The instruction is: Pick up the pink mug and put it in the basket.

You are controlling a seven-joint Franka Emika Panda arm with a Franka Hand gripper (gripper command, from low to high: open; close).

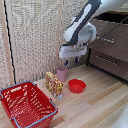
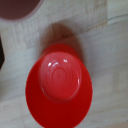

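Exterior view: pink mug stands upright, long axis vertical, under the gripper, whose finger spread I cannot tell.

Yellow box and red bowl flank the pink mug; above it is open

Upright pink mug (basket apart)

Pale wood tabletop — woven beige screen behind — dark brown drawer cabinet at exterior view's right.
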